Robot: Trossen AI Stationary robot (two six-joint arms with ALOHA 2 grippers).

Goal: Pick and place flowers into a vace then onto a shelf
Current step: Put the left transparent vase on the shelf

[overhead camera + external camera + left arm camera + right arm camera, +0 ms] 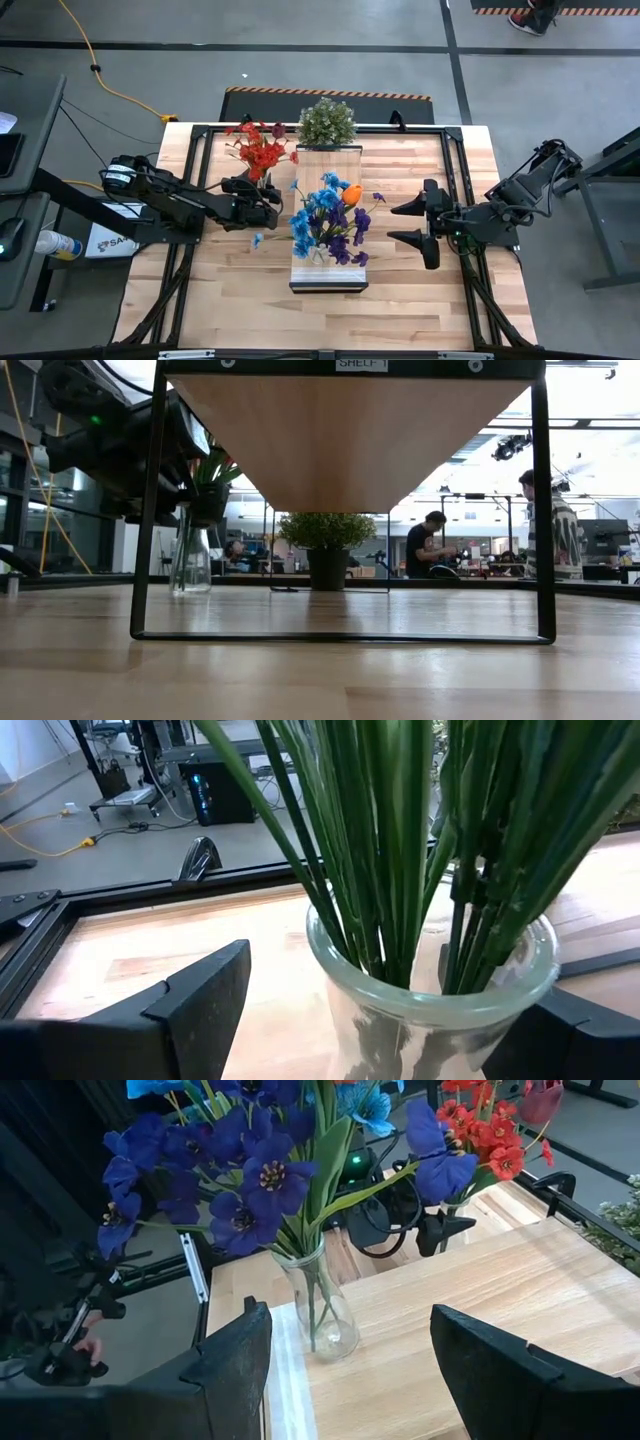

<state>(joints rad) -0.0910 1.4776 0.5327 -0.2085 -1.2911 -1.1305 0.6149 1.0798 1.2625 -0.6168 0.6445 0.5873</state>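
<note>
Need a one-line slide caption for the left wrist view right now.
Open left gripper straddling a clear glass vase packed with thin green flower stems on the slatted wooden tabletop.

In the left wrist view, the glass vase (430,990) between the left gripper (400,1020) fingers (190,1000) is cut off below its rim, and its red flowers (260,148) lie beyond the frame. In the low view, the shelf (350,430) top surface is hidden; only its underside shows. The right gripper (395,1370) fingertips are visible in its wrist view.

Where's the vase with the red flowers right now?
In the high view the red flowers' vase stands on the table left of the shelf, between the open fingers of the left tool, with the potted plant beyond.
</note>
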